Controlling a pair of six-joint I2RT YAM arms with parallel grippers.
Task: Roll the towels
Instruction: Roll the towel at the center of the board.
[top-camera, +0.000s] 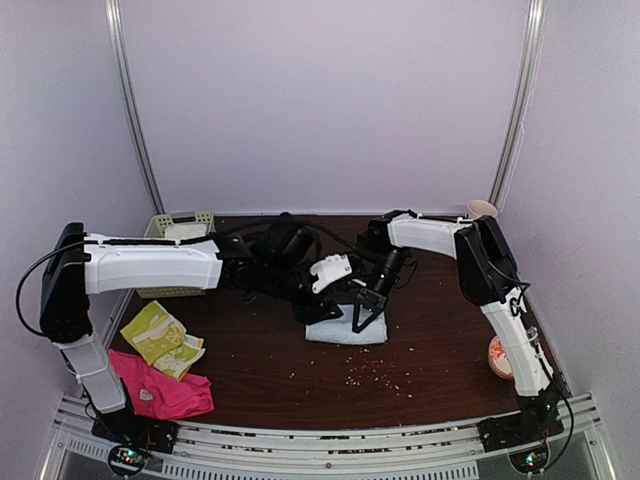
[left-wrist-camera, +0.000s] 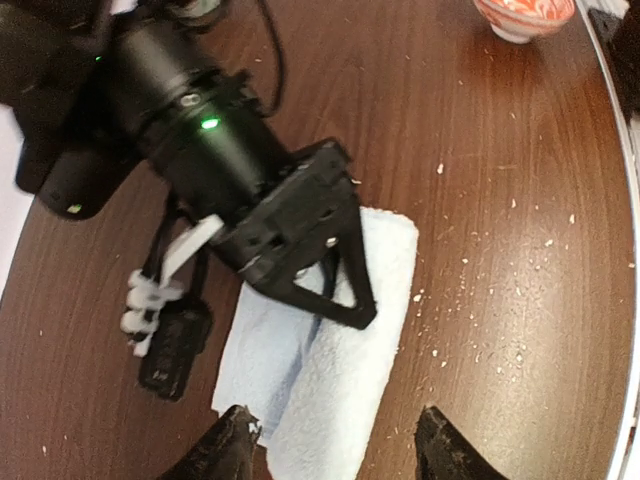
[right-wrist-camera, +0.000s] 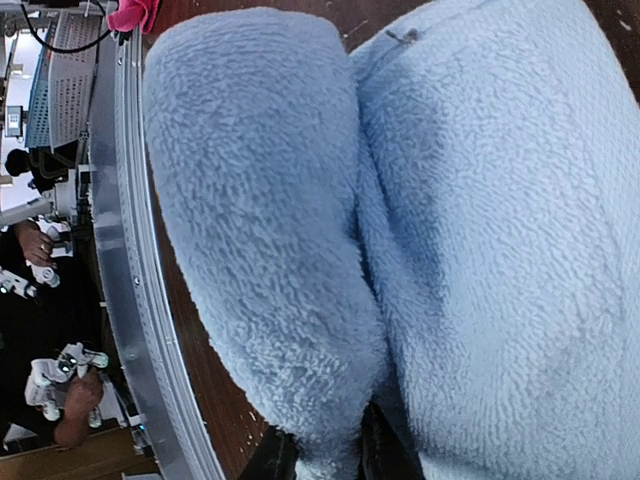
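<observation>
Both grippers at pale blue fluffy towel (top-camera: 345, 328), part-rolled, mid-table.

From far L: pale green slotted plastic basket (top-camera: 180, 225) at back corner of dark brown wooden table (top-camera: 440, 330). In front of it, yellow-green patterned towel (top-camera: 160, 335) lies crumpled, w/ hot-pink towel (top-camera: 160, 392) just nearer the front edge, both flat and well apart from the blue one. Left gripper (left-wrist-camera: 340, 440) has jaws apart, above the blue towel's near end; both fingers stand clear of the cloth. Towel lies w/ one long side curled into a thick roll, rest flat. Right gripper (top-camera: 366, 315) comes down on the roll, jaws nipped on a fold of the cloth. Pale crumbs (left-wrist-camera: 480, 270) scattered in front of towel. Red-and-white bowl (top-camera: 500, 357) near R edge.
</observation>
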